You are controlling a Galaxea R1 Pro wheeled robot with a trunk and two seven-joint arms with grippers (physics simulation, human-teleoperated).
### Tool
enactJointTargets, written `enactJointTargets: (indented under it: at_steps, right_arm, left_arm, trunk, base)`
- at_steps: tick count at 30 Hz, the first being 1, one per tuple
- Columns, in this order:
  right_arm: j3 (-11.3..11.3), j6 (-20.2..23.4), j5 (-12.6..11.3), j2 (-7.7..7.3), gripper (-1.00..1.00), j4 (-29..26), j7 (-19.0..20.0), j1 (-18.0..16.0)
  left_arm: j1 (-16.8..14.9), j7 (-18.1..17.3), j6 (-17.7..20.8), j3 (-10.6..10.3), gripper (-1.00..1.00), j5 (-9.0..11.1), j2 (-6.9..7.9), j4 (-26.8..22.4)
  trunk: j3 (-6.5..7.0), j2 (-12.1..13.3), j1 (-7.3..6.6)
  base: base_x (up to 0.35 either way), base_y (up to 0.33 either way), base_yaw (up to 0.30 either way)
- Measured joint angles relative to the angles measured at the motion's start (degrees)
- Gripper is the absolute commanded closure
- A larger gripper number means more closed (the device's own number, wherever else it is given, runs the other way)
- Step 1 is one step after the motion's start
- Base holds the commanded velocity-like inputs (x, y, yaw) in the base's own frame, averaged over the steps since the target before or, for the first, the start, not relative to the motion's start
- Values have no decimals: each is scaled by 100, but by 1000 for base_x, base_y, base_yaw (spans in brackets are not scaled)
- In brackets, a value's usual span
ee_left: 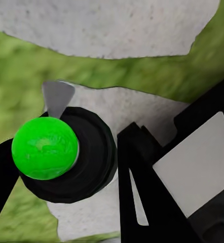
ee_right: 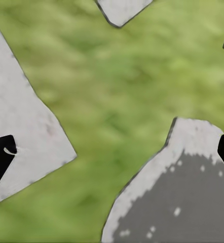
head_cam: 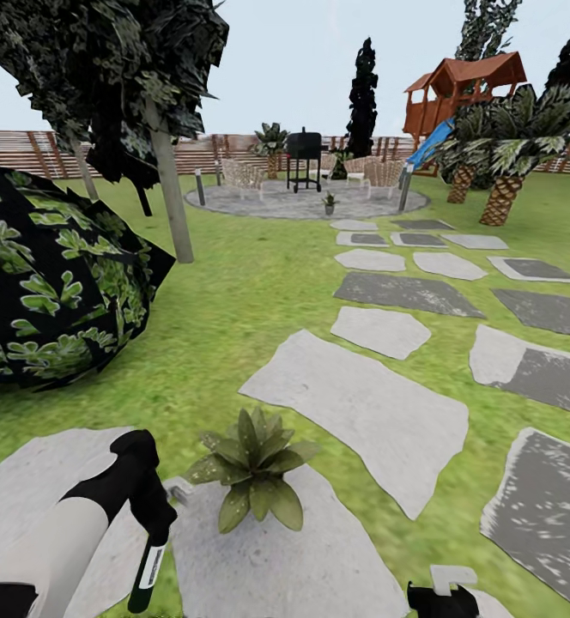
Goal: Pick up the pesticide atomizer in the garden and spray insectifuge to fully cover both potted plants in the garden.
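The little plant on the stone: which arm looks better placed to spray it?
Left. The left gripper holds the pesticide atomizer close beside the potted plant; the right gripper is empty and farther away.

The pesticide atomizer, a slim dark bottle with a white label, hangs tilted in the left gripper, clamped between its black fingers; from the wrist its round dark top carries a bright green ball. One potted plant, a low olive-green rosette, sits on a grey stepping stone just beside that gripper. The other potted plant stands far ahead of it on the round patio.
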Motion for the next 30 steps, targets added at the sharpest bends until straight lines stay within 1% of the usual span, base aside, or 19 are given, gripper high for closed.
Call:
enactJointTargets:
  at_steps: [3, 7, 15, 24, 30]
  right_arm:
    - [0, 0, 3, 0, -100, 0, 0, 0]
    - [-1, -1, 1, -12, -100, -1, -2, 0]
    - [0, -1, 4, -9, -100, -1, -2, 0]
    - [5, -1, 4, 0, -100, 6, -2, -1]
    - [8, -8, 4, 0, -100, 6, -2, -1]
  left_arm:
    - [0, 0, 0, 3, 100, -2, -1, -4]
    - [-4, 5, 4, 8, 100, 3, -1, -15]
    - [-5, 9, 8, 17, 100, 10, -1, -25]
    - [-5, 11, 9, 17, 100, 5, 0, -27]
    - [-12, 10, 9, 18, 100, 6, 0, -27]
  trunk:
    - [-19, 0, 0]
    - [-26, 0, -1]
    - [-26, 0, -2]
    - [-26, 0, 0]
    - [-26, 0, 3]
  base:
    - [0, -76, 124]
    - [30, -240, 19]
    - [151, -245, 33]
    - [7, -270, 256]
    - [-214, -215, 277]
